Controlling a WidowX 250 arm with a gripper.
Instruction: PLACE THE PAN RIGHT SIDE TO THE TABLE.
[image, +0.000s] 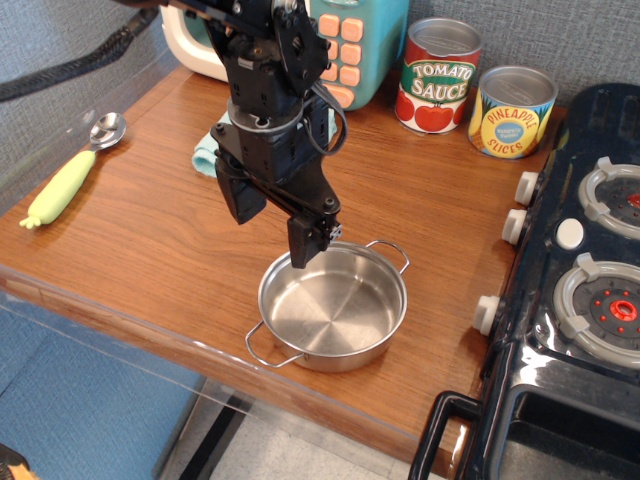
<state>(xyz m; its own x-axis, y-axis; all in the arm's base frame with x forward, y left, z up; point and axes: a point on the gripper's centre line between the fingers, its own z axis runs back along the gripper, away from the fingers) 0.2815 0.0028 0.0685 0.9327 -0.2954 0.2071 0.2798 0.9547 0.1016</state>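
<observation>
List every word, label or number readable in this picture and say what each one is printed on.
"TOMATO SAUCE": on the red-and-green label of the tomato can at the back of the table.
"PINEAPPLE SLICES": on the yellow label of the pineapple can beside it.
The orange buttons on the teal device show no readable marks.
The pan, the gripper and the stove carry no readable text.

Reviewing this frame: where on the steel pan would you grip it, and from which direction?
Grip the pan by its thin upright rim on the far-left arc, coming from above, one finger inside the wall and one outside. The pan sits upright and empty on the table, so the rim is free. The open gripper already hangs just above that arc. The wire loop handles look too thin for a steady pinch.
</observation>
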